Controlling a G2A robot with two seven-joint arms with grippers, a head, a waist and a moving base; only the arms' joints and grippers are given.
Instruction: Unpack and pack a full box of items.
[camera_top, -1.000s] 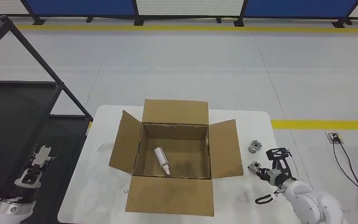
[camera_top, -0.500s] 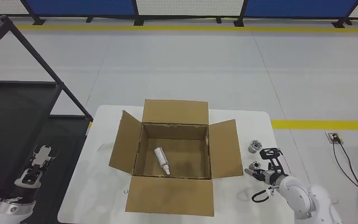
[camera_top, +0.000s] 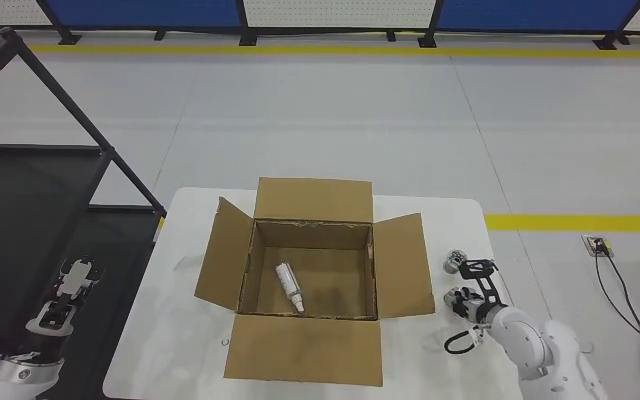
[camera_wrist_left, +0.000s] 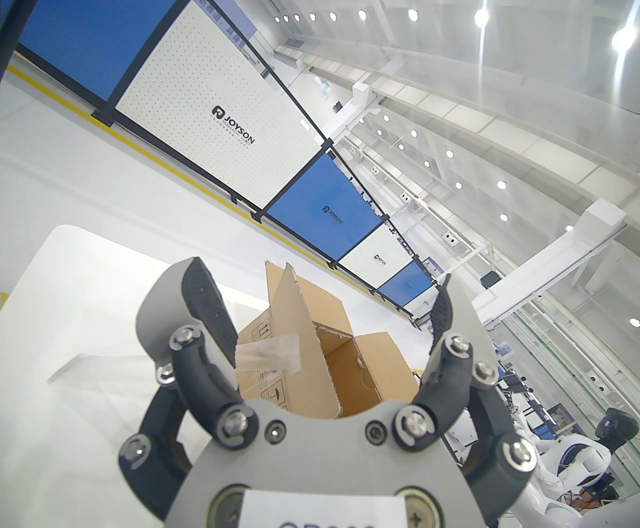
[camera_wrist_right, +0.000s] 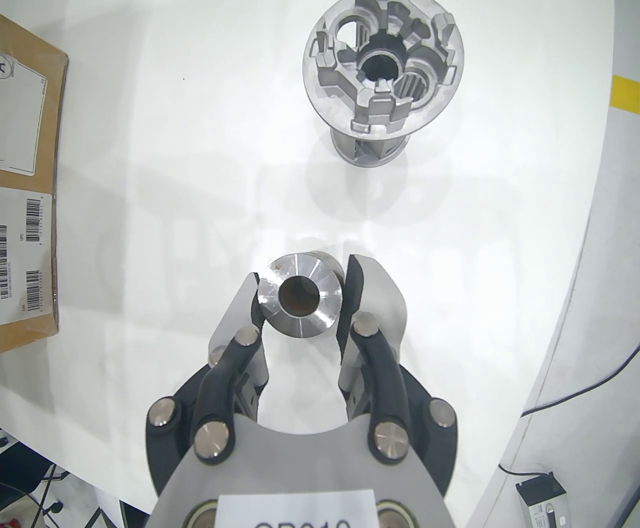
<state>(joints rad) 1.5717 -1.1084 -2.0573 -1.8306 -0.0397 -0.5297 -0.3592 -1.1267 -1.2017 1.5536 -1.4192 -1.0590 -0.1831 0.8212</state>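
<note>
**A:** What's closest to the robot?

**B:** The right gripper (camera_wrist_right: 303, 280), over the right-hand end of the table (camera_wrist_right: 175, 150). Its two pads are closing on a short metal sleeve (camera_wrist_right: 300, 298), one on each side. The sleeve's bored end faces the wrist camera. I can't tell whether it sits on the table or hangs just above it.

**A:** And the other arm?

**B:** The left gripper (camera_wrist_left: 322, 280) is off the table's left edge, beside a black frame (camera_top: 100, 170). Its fingers are spread wide with nothing between them, and it points upward.

**A:** What lies just past the sleeve?

**B:** A cast metal part (camera_wrist_right: 382, 80) stands upright on the table near the right edge. It is close to the sleeve but not touching it.

**A:** Where's the box?

**B:** The box (camera_top: 305, 348) is in the middle of the table with all four flaps folded outward. The right flap, which carries printed labels, is near the right gripper but apart from it.

**A:** Is anything in it?

**B:** A white bottle (camera_top: 290, 286) lies slanted on its side on the bottom, toward the near left corner.

**A:** And beyond the table?

**B:** There's pale grey floor (camera_top: 350, 110), then a yellow line (camera_top: 300, 49). Blue panels (camera_top: 140, 12) stand along the far side.
</note>
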